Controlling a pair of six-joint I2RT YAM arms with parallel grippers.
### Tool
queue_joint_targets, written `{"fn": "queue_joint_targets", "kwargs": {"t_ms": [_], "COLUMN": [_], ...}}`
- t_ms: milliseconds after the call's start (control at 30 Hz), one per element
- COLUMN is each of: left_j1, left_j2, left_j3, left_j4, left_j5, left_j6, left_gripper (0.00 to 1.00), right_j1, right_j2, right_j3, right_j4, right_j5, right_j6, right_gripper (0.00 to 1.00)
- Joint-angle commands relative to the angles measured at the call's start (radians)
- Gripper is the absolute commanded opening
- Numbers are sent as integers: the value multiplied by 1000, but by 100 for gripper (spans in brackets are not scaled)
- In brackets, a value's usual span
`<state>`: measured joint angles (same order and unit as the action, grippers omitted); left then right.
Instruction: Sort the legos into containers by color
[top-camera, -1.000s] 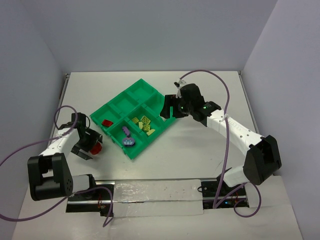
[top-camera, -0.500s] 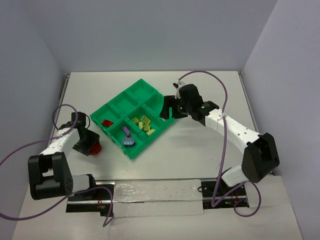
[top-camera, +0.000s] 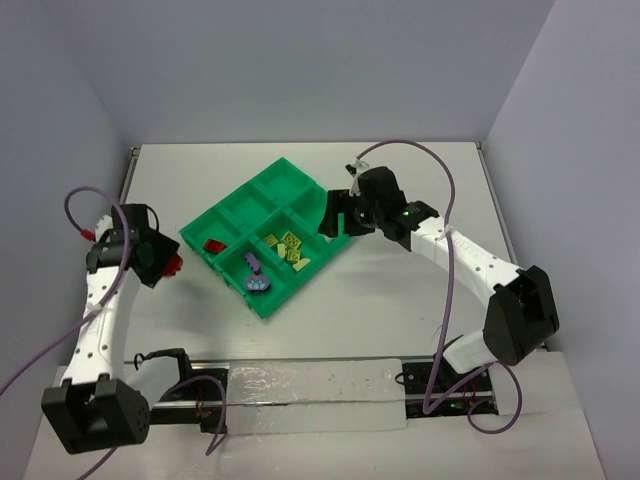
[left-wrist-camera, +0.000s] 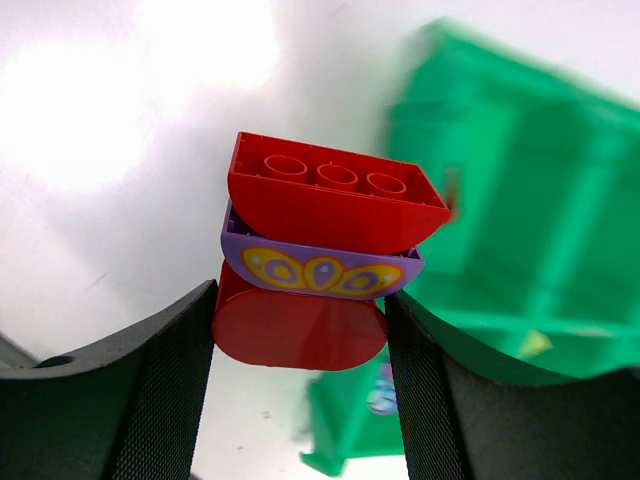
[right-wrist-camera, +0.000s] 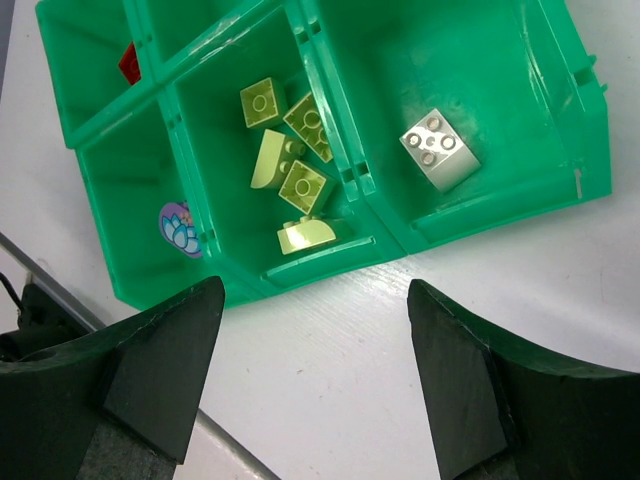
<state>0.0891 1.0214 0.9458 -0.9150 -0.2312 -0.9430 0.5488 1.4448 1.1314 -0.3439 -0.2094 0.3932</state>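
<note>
My left gripper (top-camera: 165, 266) is shut on a stack of legos (left-wrist-camera: 318, 262): two red bricks with a purple patterned piece between them. It holds the stack above the table, left of the green tray (top-camera: 232, 205). The tray also shows in the left wrist view (left-wrist-camera: 520, 200) and the right wrist view (right-wrist-camera: 575, 150). Its bins hold a red brick (top-camera: 214, 245), purple pieces (top-camera: 257, 275), several yellow and yellow-green bricks (right-wrist-camera: 290, 180) and a white brick (right-wrist-camera: 440, 150). My right gripper (right-wrist-camera: 315, 390) is open and empty above the table beside the tray's right end.
Side walls close in the white table (top-camera: 400, 290) on the left and right. A metal rail (top-camera: 310, 385) runs along the near edge between the arm bases. Purple cables loop off both arms.
My left arm has lifted the red and purple stack off the table and swung it up and back to the left. My right arm has hardly moved.
</note>
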Motion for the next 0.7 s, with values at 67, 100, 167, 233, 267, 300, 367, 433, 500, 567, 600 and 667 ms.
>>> {"fn": "queue_joint_targets", "kwargs": {"t_ms": [67, 100, 167, 233, 267, 300, 367, 433, 500, 567, 600, 667], "left_j1": [-25, -48, -134, -187, -221, -246, -268, -293, -315, -338, -346, -355], "left_j2": [-44, -43, -30, -1, 11, 19, 24, 27, 41, 49, 52, 52], "left_j3": [142, 141, 133, 127, 126, 124, 118, 109, 112, 116, 118, 118], "left_j4": [72, 127, 256, 328, 364, 396, 436, 495, 515, 516, 516, 521], "left_j5": [145, 212, 354, 434, 471, 499, 540, 619, 651, 648, 648, 660], "left_j6": [99, 103, 121, 150, 168, 185, 206, 245, 275, 298, 305, 308], "left_gripper": [45, 45, 48, 50, 50, 50, 50, 50, 51, 52, 52, 52], "right_j1": [7, 7, 7, 7, 7, 7, 12, 28, 49, 59, 61, 62], "right_j2": [-22, -26, -35, -32, -27, -20, -6, 14, 45, 71, 77, 109], "right_j3": [69, 80, 113, 149, 177, 202, 243, 294, 349, 394, 410, 439], "right_j4": [26, 25, 12, -13, -25, -42, -64, -74, -95, -80, -75, -45], "right_j5": [-40, -45, -54, -68, -77, -87, -102, -143, -148, -153, -156, -155], "right_j6": [6, 10, 15, 12, 12, 12, 12, -8, -11, 22, 38, 94], "right_gripper": [81, 81, 81, 80, 80, 80, 79, 79, 79, 79, 79, 79]}}
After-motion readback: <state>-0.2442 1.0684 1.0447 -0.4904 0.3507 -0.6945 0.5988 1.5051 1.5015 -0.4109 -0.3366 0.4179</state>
